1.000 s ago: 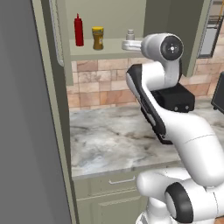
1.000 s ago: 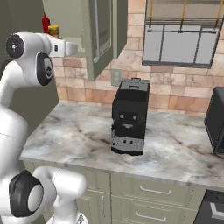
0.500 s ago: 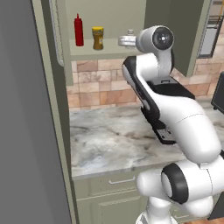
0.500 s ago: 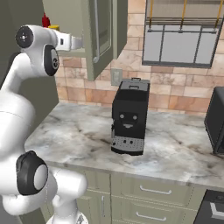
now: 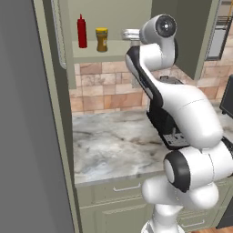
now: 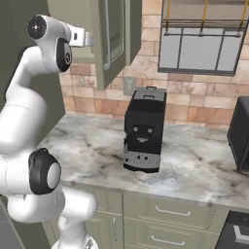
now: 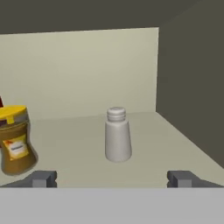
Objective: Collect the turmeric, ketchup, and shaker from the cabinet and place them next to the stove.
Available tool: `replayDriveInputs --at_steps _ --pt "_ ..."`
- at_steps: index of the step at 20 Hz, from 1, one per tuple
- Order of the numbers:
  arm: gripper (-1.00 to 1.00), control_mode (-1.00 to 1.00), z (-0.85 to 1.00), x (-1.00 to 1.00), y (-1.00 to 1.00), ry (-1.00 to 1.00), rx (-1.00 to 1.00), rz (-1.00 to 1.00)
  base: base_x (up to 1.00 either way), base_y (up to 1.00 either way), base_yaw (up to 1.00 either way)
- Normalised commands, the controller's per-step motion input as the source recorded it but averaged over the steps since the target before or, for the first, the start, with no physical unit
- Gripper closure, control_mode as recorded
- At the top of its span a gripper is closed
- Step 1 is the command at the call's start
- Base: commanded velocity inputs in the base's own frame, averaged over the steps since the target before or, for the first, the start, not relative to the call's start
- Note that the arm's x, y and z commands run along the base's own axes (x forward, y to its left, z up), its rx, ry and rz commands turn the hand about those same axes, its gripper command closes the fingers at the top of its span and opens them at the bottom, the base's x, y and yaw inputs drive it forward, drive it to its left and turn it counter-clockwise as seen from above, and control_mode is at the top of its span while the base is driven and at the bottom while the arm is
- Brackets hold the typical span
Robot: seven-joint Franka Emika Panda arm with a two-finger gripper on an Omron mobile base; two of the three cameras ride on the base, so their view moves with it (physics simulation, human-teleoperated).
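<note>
Turmeric [image 7: 15, 140] label (print unreadable)

Grey shaker [image 7: 118, 135] upright beside yellow-lidded turmeric [image 7: 15, 140] (cabinet [image 7: 87, 74] shelf).

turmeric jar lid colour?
Yellow; the turmeric lid shows best in the hand view.

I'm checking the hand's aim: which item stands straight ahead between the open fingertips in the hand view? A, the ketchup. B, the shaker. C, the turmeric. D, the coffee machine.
B: the shaker stands upright on the cabinet shelf, centred ahead of the open gripper, with the turmeric off to the left.
</note>
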Motion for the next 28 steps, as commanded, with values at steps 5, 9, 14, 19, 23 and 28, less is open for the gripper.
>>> replayDriveInputs --at_steps 5,9,14,19,23,28 --pt "-1.0 -1.0 0.0 0.42 -0.08 0.08 0.0 0.0 0.0 0.0 0.0" --pt "-1.0 -1.0 0.0 0.42 -0.03 0.09 0.0 0.0 0.0 0.0 0.0" --pt "-1.0 -1.0 0.0 0.4 -0.01 0.08 0.0 0.0 0.0 0.0 0.0" --pt "-1.0 -1.0 0.0 0.27 0.0 0.05 0.0 0.0 0.0 0.0 0.0" --pt "-1.0 -1.0 -0.01 0.23 -0.05 0.04 0.0 0.0 0.0 0.0 0.0" --pt "-1.0 -1.0 -0.01 0.2 -0.09 0.04 0.0 0.0 0.0 0.0 0.0"
